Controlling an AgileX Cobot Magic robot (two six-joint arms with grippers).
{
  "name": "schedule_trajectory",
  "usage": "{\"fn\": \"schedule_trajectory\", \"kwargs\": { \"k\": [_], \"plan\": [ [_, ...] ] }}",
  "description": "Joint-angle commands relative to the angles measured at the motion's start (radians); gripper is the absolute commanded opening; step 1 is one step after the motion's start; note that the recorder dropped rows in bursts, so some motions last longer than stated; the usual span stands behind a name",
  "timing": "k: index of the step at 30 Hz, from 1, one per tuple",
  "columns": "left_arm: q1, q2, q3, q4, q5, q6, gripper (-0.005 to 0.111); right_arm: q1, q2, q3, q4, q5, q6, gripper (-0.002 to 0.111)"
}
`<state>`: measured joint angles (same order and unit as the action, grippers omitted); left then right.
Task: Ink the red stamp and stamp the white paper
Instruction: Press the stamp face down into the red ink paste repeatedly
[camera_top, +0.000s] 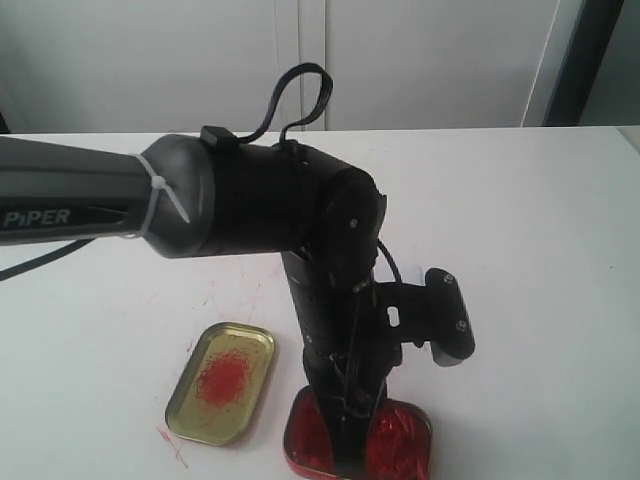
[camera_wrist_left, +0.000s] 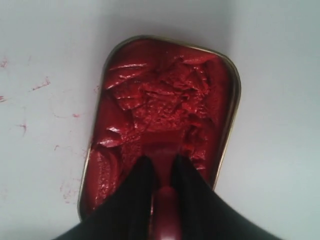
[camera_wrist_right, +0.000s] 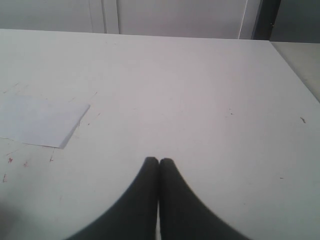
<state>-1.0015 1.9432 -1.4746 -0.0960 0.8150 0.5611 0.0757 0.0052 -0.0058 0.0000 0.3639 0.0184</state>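
Observation:
My left gripper (camera_wrist_left: 160, 161) is shut on the red stamp (camera_wrist_left: 164, 200), whose handle shows between the black fingers. The stamp's base is just above the red paste of the rounded tin (camera_wrist_left: 227, 65). In the exterior view the left arm reaches down over that tin (camera_top: 408, 440) at the bottom edge, hiding the stamp. The white paper (camera_wrist_right: 40, 121) lies flat on the table in the right wrist view, off to one side of my right gripper (camera_wrist_right: 159, 161), which is shut on nothing above bare table. The right gripper is out of the exterior view, and the paper is behind the left arm there.
A gold tin (camera_top: 222, 382) with a red smear lies just left of the paste tin. Red ink marks (camera_wrist_left: 42, 84) speckle the white table around the tins. The table's far edge (camera_top: 480, 130) meets a pale wall.

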Motion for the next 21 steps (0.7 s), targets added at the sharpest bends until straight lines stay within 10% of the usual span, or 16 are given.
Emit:
{"fn": "schedule_trajectory", "kwargs": {
  "k": [1, 21],
  "plan": [
    [0.002, 0.023, -0.004, -0.029, 0.009, 0.023, 0.000, -0.007, -0.005, 0.006, 0.000, -0.015, 0.004, 0.000],
    [-0.035, 0.023, -0.004, 0.001, -0.012, 0.178, 0.000, -0.007, -0.005, 0.006, 0.000, -0.015, 0.004, 0.000]
  ]
}}
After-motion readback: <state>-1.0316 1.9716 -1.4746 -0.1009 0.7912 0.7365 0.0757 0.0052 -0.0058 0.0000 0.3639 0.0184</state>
